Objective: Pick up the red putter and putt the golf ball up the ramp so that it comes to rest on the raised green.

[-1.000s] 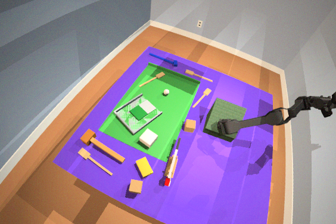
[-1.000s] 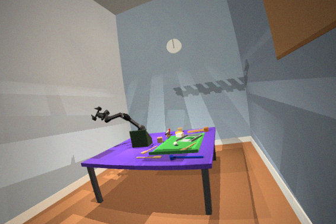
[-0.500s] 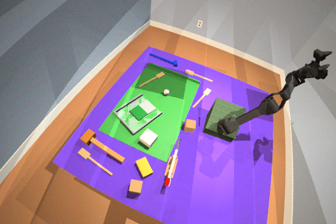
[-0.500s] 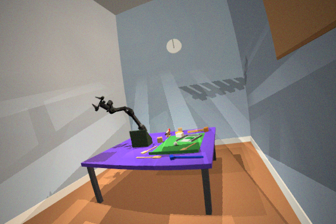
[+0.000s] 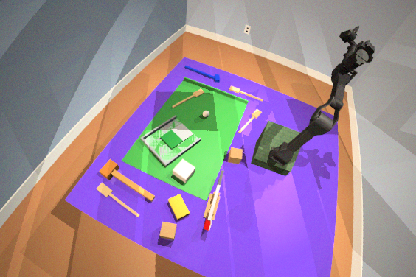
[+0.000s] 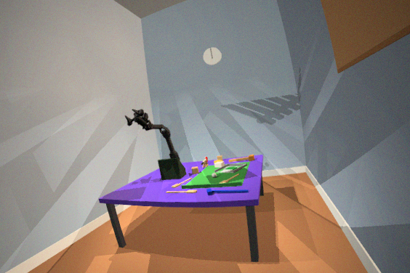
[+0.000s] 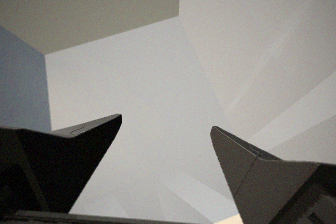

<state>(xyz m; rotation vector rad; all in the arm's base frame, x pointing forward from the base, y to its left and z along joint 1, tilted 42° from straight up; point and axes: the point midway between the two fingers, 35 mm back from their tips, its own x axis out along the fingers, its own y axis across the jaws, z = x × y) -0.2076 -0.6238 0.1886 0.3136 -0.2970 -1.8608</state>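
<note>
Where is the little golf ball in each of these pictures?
Top: golf ball lies on the green mat, upper middle.
Exterior: golf ball lies mid-table, right of the arm's base.
Wrist: not in it; only walls beyond the open claw.
Shared landmark: the green mat.

From my seat the bench [image 5: 282, 221] top reads as a flat, matt purple sheet, smooth all over. The green putting mat [image 5: 208, 155] looks equally matt. I take the mallet [image 5: 125, 180] and the small cubes [image 5: 235, 155] for pale, unvarnished wood. The red putter [image 5: 212, 206] has a smooth, plastic-looking red head. The fingers look like dull dark plastic, without shine. The golf ball [image 5: 206, 113] is matt off-white.
</note>
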